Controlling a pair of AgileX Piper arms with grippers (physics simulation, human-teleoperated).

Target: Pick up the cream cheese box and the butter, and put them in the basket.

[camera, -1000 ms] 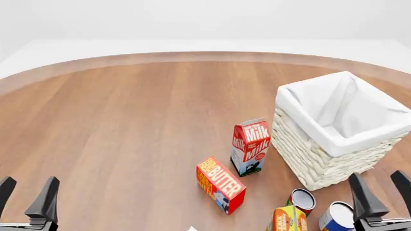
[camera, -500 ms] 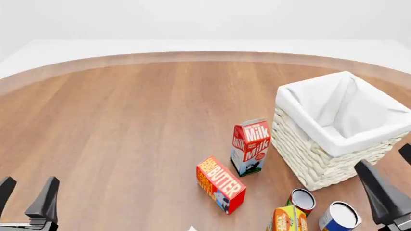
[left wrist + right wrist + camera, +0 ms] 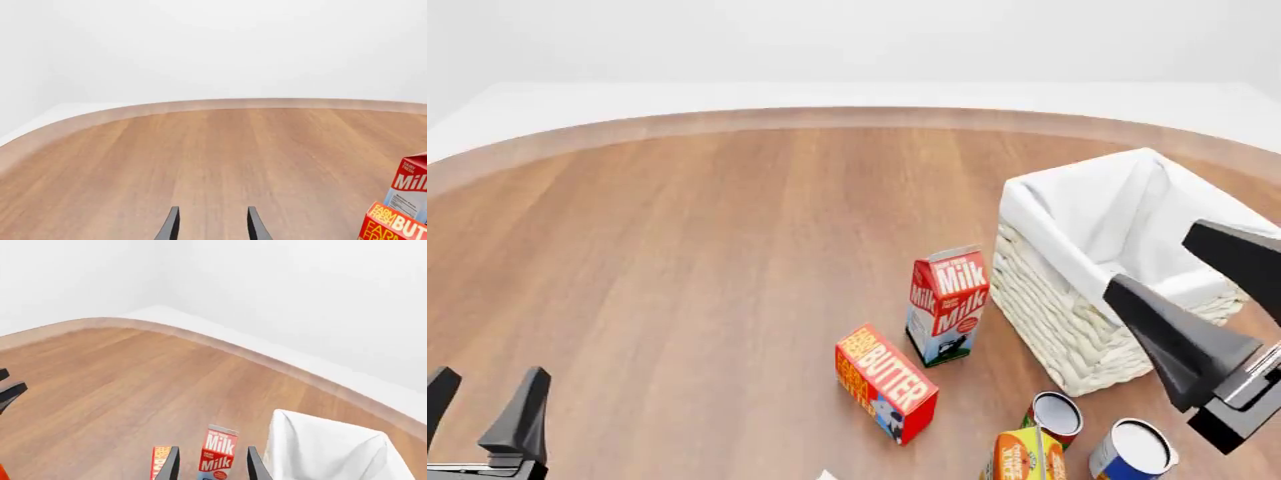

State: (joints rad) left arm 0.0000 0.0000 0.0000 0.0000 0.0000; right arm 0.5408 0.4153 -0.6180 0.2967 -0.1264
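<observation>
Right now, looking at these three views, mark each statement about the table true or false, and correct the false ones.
1. The butter lies inside the basket. False: it lies on the table, outside the basket.
2. The milk carton stands upright between the butter and the basket. True.
3. The right tool is shut on the butter. False: it is open and holds nothing.
4. The left tool is open and holds nothing. True.
5. Two open cans stand near the basket. True.
</observation>
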